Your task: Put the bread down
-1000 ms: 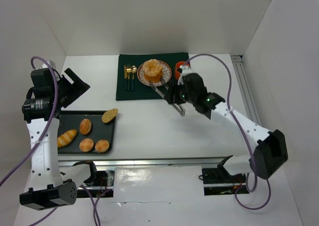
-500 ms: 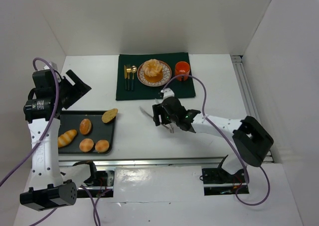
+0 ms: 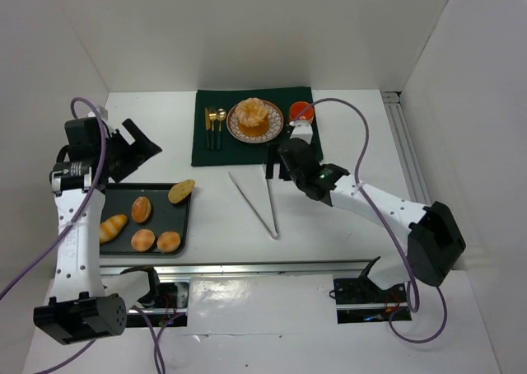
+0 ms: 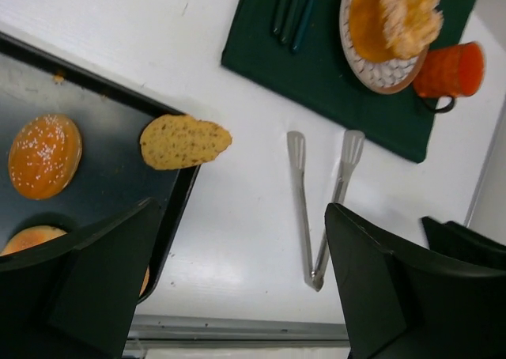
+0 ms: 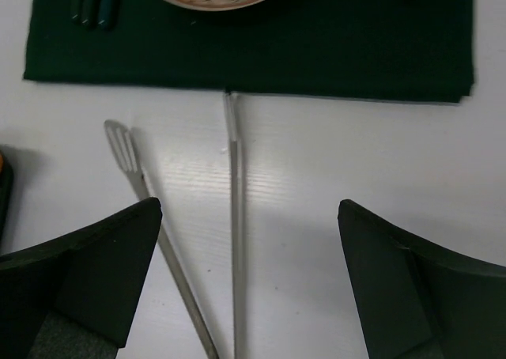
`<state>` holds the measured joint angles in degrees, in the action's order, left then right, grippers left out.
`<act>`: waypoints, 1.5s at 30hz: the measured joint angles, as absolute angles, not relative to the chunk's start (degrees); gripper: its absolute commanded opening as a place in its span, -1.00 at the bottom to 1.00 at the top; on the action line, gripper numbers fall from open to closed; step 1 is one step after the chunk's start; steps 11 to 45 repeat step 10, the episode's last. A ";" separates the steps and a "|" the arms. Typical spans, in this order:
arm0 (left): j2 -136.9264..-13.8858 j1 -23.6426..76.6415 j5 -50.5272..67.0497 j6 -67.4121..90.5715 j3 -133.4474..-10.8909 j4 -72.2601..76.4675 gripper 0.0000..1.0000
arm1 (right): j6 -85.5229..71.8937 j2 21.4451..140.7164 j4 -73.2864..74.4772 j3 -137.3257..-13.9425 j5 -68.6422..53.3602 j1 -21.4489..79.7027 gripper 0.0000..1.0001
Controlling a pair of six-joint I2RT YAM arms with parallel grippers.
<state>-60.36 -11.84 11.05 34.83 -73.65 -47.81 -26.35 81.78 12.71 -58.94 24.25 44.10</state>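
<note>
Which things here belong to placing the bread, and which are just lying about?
Job: bread, patterned plate under it, tongs on the table.
Lying about: orange cup, cutlery, green placemat, black tray, small buns, long roll, bread slice.

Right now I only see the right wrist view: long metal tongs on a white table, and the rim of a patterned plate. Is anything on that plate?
Observer: Yes. A large, ruffled golden-brown bread sits on the round patterned plate.
Visitor: Any other food around?
Observer: Three small orange-brown buns and a long golden roll lie in a black tray further left, outside your picture.
</note>
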 measured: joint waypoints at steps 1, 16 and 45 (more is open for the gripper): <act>-60.97 -11.84 11.29 34.63 -72.66 -47.79 0.98 | -27.03 80.79 13.80 -58.92 25.30 42.92 1.00; -66.63 -10.76 12.36 33.39 -66.83 -46.13 0.91 | -34.00 76.77 22.50 -51.22 25.96 35.59 1.00; -66.63 -10.76 12.36 33.39 -66.83 -46.13 0.91 | -34.00 76.77 22.50 -51.22 25.96 35.59 1.00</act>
